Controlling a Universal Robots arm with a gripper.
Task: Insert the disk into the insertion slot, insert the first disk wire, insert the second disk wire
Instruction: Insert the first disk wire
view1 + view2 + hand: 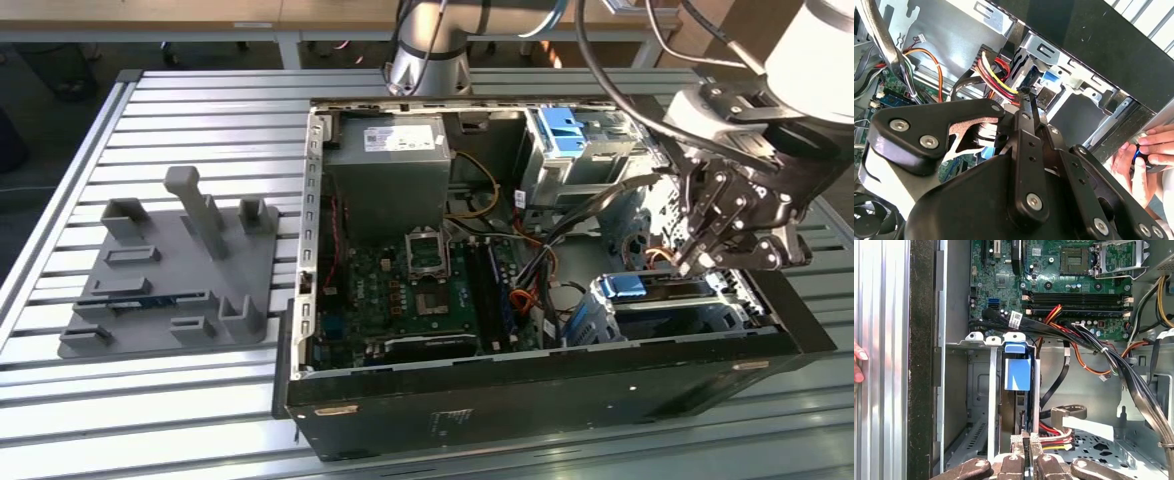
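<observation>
Exterior view: a slatted metal table [174, 90] carries, at that view's left, a flat grey plastic fixture [174, 290] with upright pegs, then an open black steel case [534, 400]. Inside the case lie a green motherboard [427, 290] and a grey boxy power supply [387, 150]. Toward the view's right, the perforated sheet-metal slot [707, 315] holds the disk [627, 288], which stands on edge with its light-blue frame showing. The black gripper [690, 266] hangs just above it. In both wrist views its fingers [1016, 442] are clenched on a small black plug [1023, 91] trailing red, yellow and black wires [996, 75], close by the disk's end. A hand [1149, 150] shows just outside the case wall.
</observation>
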